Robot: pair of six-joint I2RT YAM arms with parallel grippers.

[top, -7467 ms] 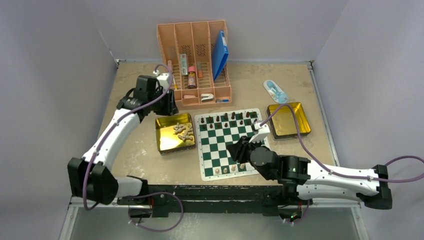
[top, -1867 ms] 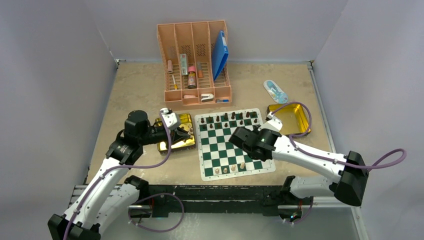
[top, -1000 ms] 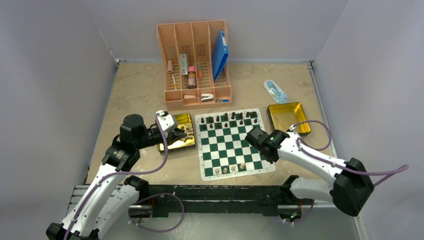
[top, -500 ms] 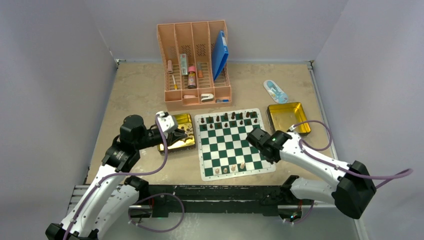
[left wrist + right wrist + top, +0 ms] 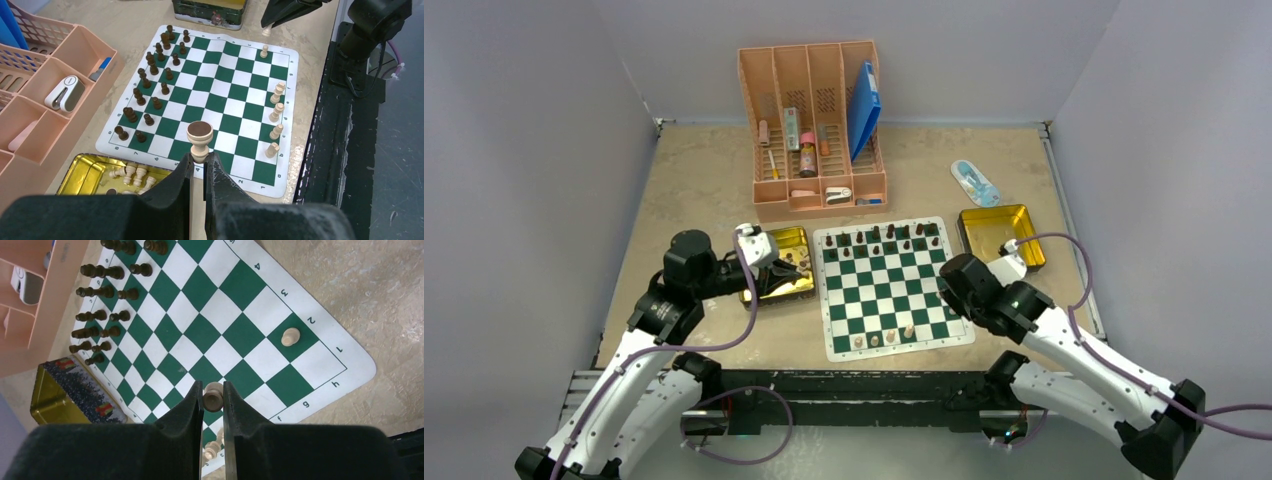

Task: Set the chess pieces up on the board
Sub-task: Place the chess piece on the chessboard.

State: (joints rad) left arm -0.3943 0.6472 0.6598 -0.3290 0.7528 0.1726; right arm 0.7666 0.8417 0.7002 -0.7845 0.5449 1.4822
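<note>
The green-and-white board point(image 5: 879, 280) lies mid-table. Dark chess pieces point(image 5: 884, 238) fill its two far rows; they also show in the left wrist view point(image 5: 150, 95) and the right wrist view point(image 5: 97, 317). Several pale pieces point(image 5: 874, 340) stand along the near edge, and a pale pawn point(image 5: 290, 336) stands apart. My left gripper point(image 5: 200, 161) is shut on a pale piece point(image 5: 200, 137), held base outward above the board's left edge beside the left gold tin point(image 5: 764, 288). My right gripper point(image 5: 213, 405) is shut on a pale piece point(image 5: 213, 395) above the board's near right part.
The left tin holds several loose pale pieces point(image 5: 131, 172). A second gold tin point(image 5: 1002, 238) sits right of the board. A pink organiser point(image 5: 814, 120) with pens, bottles and a blue folder stands behind. A blue packet point(image 5: 974, 180) lies at the back right.
My right gripper has drawn back to the right from mid-board toward the board's right edge, now holding a piece. My left gripper has stayed by the left tin with its pale piece.
</note>
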